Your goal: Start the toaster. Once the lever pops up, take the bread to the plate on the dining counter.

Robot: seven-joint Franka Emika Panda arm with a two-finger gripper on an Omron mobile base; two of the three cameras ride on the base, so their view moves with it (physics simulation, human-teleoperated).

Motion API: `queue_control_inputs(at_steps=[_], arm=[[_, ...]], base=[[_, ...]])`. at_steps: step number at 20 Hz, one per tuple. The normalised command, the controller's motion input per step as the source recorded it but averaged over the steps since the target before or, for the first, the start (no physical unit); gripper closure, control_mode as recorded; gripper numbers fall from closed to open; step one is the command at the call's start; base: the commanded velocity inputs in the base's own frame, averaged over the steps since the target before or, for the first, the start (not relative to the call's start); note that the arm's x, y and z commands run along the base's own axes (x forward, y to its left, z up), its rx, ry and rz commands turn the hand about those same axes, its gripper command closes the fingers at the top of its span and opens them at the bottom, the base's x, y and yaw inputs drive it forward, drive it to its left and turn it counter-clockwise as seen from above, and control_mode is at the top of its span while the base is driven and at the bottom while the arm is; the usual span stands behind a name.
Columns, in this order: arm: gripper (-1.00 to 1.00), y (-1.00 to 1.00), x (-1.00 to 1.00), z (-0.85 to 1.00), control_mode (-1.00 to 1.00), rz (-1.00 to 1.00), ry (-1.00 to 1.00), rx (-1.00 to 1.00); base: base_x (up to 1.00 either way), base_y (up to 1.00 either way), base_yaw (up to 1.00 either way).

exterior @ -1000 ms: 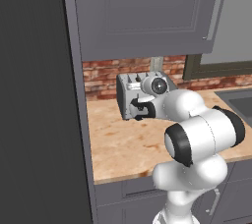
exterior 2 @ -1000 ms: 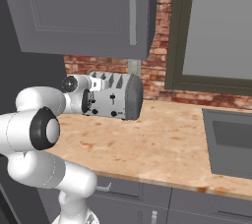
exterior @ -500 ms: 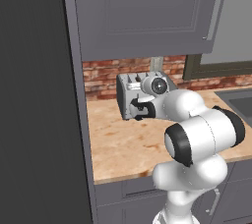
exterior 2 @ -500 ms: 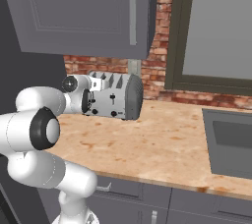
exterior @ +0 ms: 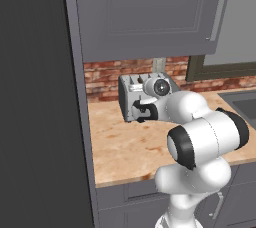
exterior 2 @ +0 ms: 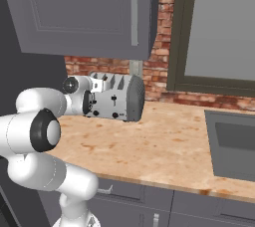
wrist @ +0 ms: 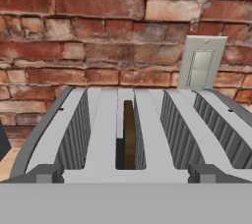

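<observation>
The silver toaster [exterior: 129,90] [exterior 2: 122,96] stands on the tan counter against the brick wall. My gripper [exterior: 141,111] [exterior 2: 89,104] is pressed up to the toaster's front face, level with it. In the hand view I look along the toaster's top [wrist: 103,125], where the dark brown bread [wrist: 129,134] sits down in the second slot from the left. My gripper [wrist: 126,175] is open, its fingertips [wrist: 49,173] wide apart at the toaster's near edge, with nothing between them. The levers are not all hidden by my hand. The plate and the dining counter are out of view.
A tall dark panel [exterior: 35,97] walls off the counter's left end. Grey upper cabinets [exterior: 145,12] hang low above the toaster. A sink [exterior 2: 234,144] lies to the right, under a window [exterior 2: 219,27]. A wall outlet [wrist: 201,63] sits behind the toaster.
</observation>
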Motion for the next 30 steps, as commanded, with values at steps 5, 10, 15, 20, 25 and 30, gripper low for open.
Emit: queue_control_inputs(at_steps=[5, 10, 15, 20, 25, 30], arm=[[-1.00, 0.00, 0.00, 0.00, -1.00, 0.00, 0.00, 0.00], [-1.00, 0.00, 0.00, 0.00, -1.00, 0.00, 0.00, 0.00], [-1.00, 0.00, 0.00, 0.00, -1.00, 0.00, 0.00, 0.00], [-1.00, 0.00, 0.00, 0.00, -1.00, 0.00, 0.00, 0.00], [-1.00, 0.00, 0.00, 0.00, -1.00, 0.00, 0.00, 0.00], [-1.00, 0.00, 0.00, 0.00, -1.00, 0.00, 0.00, 0.00]], base=[[0.00, 0.00, 0.00], [0.00, 0.00, 0.00], [0.00, 0.00, 0.00], [0.00, 0.00, 0.00], [0.00, 0.00, 0.00], [0.00, 0.00, 0.00]])
